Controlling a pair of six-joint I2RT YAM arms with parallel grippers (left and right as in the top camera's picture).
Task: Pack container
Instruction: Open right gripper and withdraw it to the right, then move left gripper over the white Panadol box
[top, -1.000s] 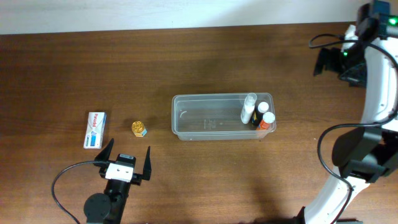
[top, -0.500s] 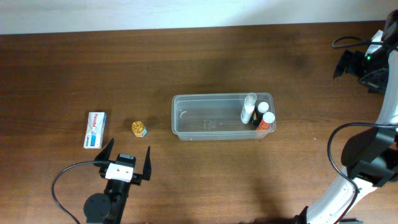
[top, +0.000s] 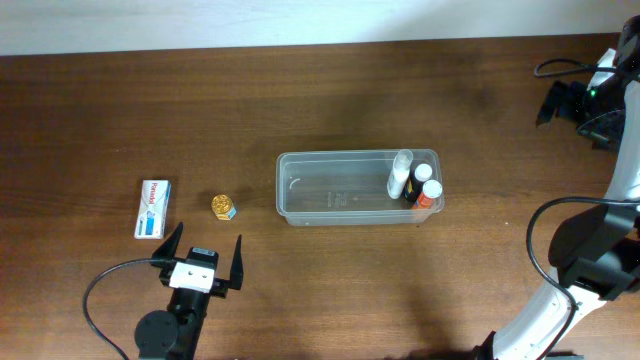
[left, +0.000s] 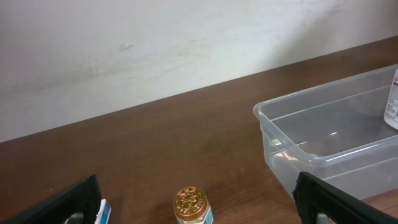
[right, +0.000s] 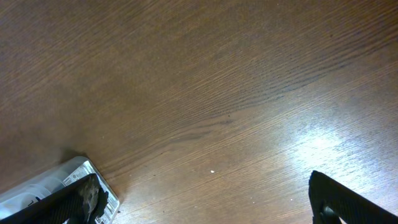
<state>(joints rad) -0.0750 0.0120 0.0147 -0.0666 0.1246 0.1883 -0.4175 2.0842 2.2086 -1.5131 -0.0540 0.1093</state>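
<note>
The container (top: 330, 196), a clear shallow tub, stands mid-table. At its right end are a white bottle (top: 400, 173), a white-capped bottle (top: 424, 171) and an orange bottle (top: 430, 194). A gold-lidded jar (top: 223, 206) and a white-and-blue box (top: 152, 208) lie left of it on the table. My left gripper (top: 203, 255) is open just in front of the jar. In the left wrist view the jar (left: 191, 206) sits between the wide-spread fingers, untouched, with the container (left: 292, 134) to the right. My right gripper (top: 556, 103) hangs open at the far right, high above bare wood.
The tabletop is dark wood with a pale wall along its far edge (left: 155, 50). A black cable (top: 100, 295) loops beside the left arm's base. In the right wrist view a pale rounded corner (right: 59, 177) shows next to the left finger; I cannot tell what it is.
The right arm swung further toward the table's right edge in the first half second, then stayed. The left arm and all objects have not moved.
</note>
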